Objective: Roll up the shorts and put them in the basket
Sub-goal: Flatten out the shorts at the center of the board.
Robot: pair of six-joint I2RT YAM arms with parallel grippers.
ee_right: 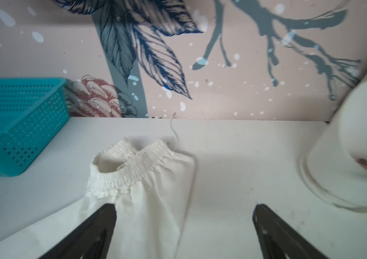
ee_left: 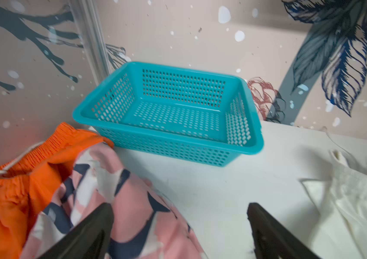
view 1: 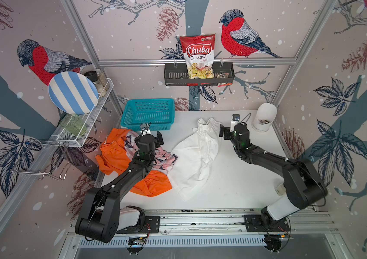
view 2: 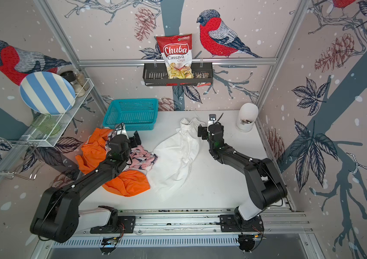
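Shorts, white: plain white fabric shorts (view 1: 194, 157) lie spread mid-worktop, with the gathered waistband toward the back wall and the legs toward the arm rail; they are not rolled.
Shorts, pink: pink shorts with a navy-and-white shark print (view 1: 166, 157) lie crumpled, touching the white pair's edge and resting on the orange pair.
Shorts, orange: bright orange fabric shorts (view 1: 113, 157) lie bunched beneath the pink pair and under the left arm.
Left jaws: wide apart, gripping nothing, above the pink pair and near the basket.
Right jaws: wide apart, gripping nothing, just beside the white waistband.
Step in hand: judged to be the approach to the white pair; no roll is begun.
How to do it well: first draw the white pair clear of the pink one, or it may drag along. Smooth the creased legs. Then set your two jaws apart across one end, so the roll turns evenly.
Teal perforated plastic basket (ee_left: 166, 150): on the white worktop (view 1: 245, 179) at the back; nothing in it.
Black slotted wall rack (view 1: 171, 77): holds a red-and-white chip bag (view 1: 198, 53) and small packets (view 1: 222, 75).
White wire shelf (view 1: 95, 118): holds a blue-and-white striped plate (view 1: 72, 93), a green glass (view 1: 72, 124) and spice jars (view 1: 100, 83).
White domed canister (view 1: 264, 112): small brownish things show at its opening; you cannot tell what they are.
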